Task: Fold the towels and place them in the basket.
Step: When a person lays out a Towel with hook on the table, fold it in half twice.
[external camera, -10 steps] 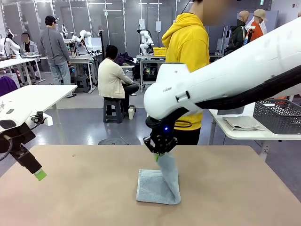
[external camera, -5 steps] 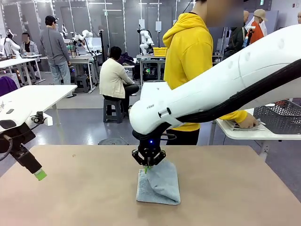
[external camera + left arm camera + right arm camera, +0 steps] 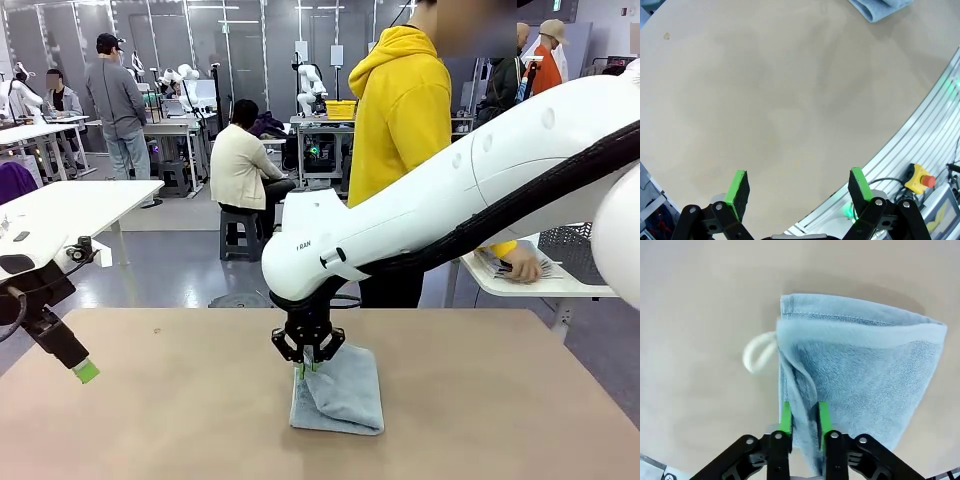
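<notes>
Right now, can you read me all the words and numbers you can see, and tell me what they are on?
"FRAN": small dark print on the right arm, on its white casing; any letters after that are too small to read.
Yellow mark on the grey panel near the red stop button: too blurred to read.
Blue towel and its white loop: no print on them.

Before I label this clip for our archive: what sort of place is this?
Probably a robotics lab or workshop hall: rows of white worktables with people at them, an emergency-stop button by the table's frame, and the right pincer at a blue towel.
</notes>
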### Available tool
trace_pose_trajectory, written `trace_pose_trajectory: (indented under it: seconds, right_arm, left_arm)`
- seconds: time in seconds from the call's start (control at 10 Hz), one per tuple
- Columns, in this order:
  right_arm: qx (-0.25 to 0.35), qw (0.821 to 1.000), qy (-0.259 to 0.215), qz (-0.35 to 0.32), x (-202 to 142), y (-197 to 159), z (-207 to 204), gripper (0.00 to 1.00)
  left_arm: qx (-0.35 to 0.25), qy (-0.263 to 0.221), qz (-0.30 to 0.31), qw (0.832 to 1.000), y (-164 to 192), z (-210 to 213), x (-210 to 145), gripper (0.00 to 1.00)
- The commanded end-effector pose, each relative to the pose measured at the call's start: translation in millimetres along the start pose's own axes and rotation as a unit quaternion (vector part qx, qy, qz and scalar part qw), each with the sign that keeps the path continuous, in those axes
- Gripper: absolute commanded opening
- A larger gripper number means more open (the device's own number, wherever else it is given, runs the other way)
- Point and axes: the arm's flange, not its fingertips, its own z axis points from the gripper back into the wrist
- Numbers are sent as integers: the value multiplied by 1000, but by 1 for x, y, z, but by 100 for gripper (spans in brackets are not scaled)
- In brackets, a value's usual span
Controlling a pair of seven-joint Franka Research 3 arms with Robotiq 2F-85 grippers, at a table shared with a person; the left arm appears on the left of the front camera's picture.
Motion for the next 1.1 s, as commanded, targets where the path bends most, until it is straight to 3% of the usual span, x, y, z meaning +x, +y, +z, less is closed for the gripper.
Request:
trace_pose_trajectory:
  seconds: [0.0,0.3,0.7,1.0]
  right_arm:
    - [-8,1000,-11,-13,1,3,5,57]
    - [-5,1000,-15,-13,-5,-2,9,96]
    - [30,999,-22,-3,-10,-16,16,100]
    - [6,1000,-10,-2,0,-1,12,100]
  left_arm:
    - [5,-1,0,1000,1,-1,1,100]
    - [5,-1,0,1000,1,-1,1,100]
    - [5,-1,0,1000,1,-1,1,100]
    - [5,-1,0,1000,1,-1,1,100]
